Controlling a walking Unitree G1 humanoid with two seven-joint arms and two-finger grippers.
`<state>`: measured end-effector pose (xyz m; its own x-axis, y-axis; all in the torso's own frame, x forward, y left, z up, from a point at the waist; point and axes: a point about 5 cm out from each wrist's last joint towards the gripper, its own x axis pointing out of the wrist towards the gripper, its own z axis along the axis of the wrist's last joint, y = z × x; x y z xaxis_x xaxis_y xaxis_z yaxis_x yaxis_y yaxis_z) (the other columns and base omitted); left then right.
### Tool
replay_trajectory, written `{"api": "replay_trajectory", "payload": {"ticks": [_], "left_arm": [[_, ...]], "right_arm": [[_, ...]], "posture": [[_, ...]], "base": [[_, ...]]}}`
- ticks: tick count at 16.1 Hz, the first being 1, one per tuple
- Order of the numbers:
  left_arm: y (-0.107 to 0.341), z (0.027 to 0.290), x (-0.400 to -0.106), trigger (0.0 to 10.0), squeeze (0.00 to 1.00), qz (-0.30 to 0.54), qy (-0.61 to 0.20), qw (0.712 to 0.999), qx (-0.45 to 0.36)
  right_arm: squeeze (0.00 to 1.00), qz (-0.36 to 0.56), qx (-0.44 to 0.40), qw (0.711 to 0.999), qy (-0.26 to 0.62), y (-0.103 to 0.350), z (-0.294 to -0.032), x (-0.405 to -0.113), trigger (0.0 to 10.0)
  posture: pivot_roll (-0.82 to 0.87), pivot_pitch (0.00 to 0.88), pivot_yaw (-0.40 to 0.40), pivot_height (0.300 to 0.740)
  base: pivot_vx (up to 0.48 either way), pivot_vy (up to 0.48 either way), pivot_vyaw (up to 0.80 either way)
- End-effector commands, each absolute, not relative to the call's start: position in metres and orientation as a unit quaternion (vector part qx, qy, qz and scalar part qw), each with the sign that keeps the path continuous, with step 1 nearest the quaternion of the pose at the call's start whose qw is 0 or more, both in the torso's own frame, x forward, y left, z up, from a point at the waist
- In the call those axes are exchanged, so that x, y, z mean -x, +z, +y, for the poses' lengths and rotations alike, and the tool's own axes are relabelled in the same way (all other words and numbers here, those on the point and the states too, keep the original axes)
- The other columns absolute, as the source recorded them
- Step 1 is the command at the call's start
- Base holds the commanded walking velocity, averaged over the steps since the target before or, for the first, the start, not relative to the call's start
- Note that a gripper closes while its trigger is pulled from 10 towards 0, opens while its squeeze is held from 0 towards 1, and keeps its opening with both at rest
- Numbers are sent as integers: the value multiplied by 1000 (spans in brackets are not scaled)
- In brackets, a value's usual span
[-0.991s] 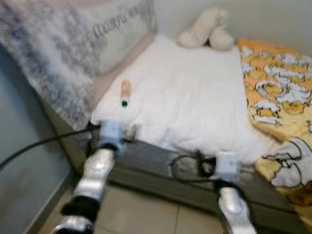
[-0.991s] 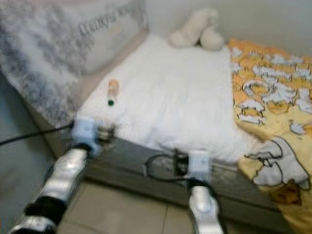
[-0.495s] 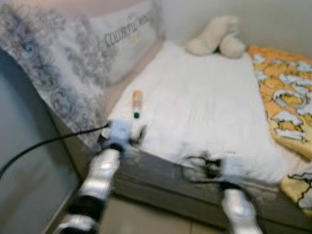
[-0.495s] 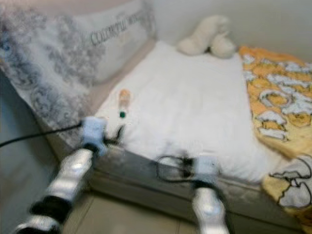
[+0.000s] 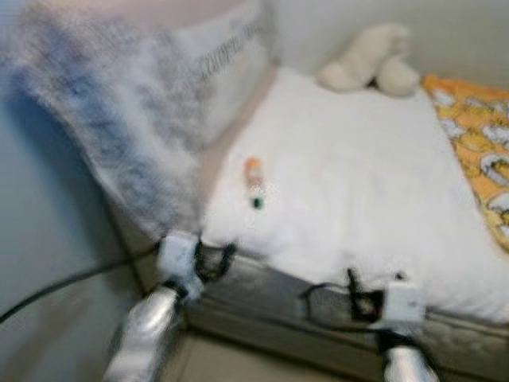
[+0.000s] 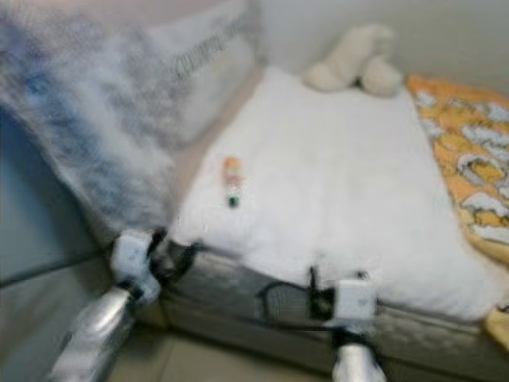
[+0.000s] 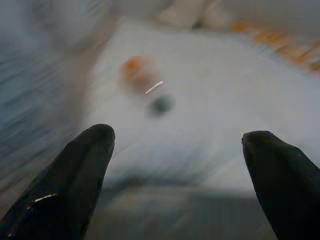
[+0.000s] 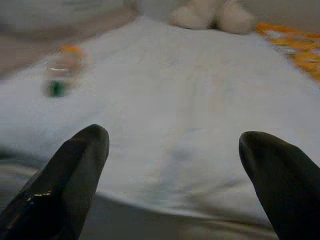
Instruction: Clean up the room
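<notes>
A small bottle [image 5: 254, 177] with an orange label and a green cap lies on its side on the white sheet [image 5: 366, 183], near the bed's left front corner. My left gripper [image 7: 180, 135] is open and empty, held low at the bed's edge, short of the bottle [image 7: 142, 75] and pointing at it. My right gripper [image 8: 172, 135] is open too, at the mattress edge further right, with the bottle [image 8: 61, 70] well off to its left. The eye views are blurred.
Big grey-patterned pillows [image 5: 119, 119] lean at the left of the bed. A cream plush toy [image 5: 370, 60] lies at the far end by the wall. An orange patterned blanket [image 5: 477, 135] covers the bed's right side. The grey mattress side [image 5: 270, 290] is right in front of me.
The camera has swung left and drawn closer, so the bed and the bottle sit further right in the picture. The bottle lies where it was. Both arms now show lower in the picture.
</notes>
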<state>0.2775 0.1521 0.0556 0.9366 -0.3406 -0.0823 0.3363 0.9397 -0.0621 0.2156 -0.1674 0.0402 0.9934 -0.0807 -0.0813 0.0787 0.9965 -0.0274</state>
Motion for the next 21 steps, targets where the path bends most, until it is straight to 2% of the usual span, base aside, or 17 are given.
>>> {"api": "replay_trajectory", "payload": {"ticks": [1, 4, 10, 13, 18, 21], "left_arm": [[74, 126, -291, 10000, 0, 6, -193, 981, 20], [89, 116, -307, 10000, 0, -8, -184, 983, 20], [91, 115, -313, 10000, 0, -10, -183, 983, 5], [88, 115, -317, 10000, 0, 7, -166, 986, -7], [91, 107, -308, 10000, 0, -19, -201, 979, 2], [90, 107, -309, 10000, 0, -17, -183, 983, 2]], "right_arm": [[0, 44, 23, 998, -47, 41, -176, -218, 10000], [0, 29, 29, 998, -41, 50, -172, -232, 10000], [0, 30, 39, 998, -45, 53, -172, -240, 10000], [0, 34, 40, 998, -36, 51, -167, -241, 10000], [0, 30, 42, 998, -31, 53, -166, -244, 10000], [0, 31, 41, 998, -31, 53, -167, -245, 10000]], "posture": [[-22, 0, -26, 740], [-23, 0, -28, 740], [-24, 0, -23, 740], [-19, 0, -26, 740], [-21, 0, -27, 740], [-19, 0, -30, 740]], "base": [[0, 0, 0], [414, 0, 0], [446, 0, -736], [0, 0, 0], [0, 0, 0], [80, -423, 0]]}}
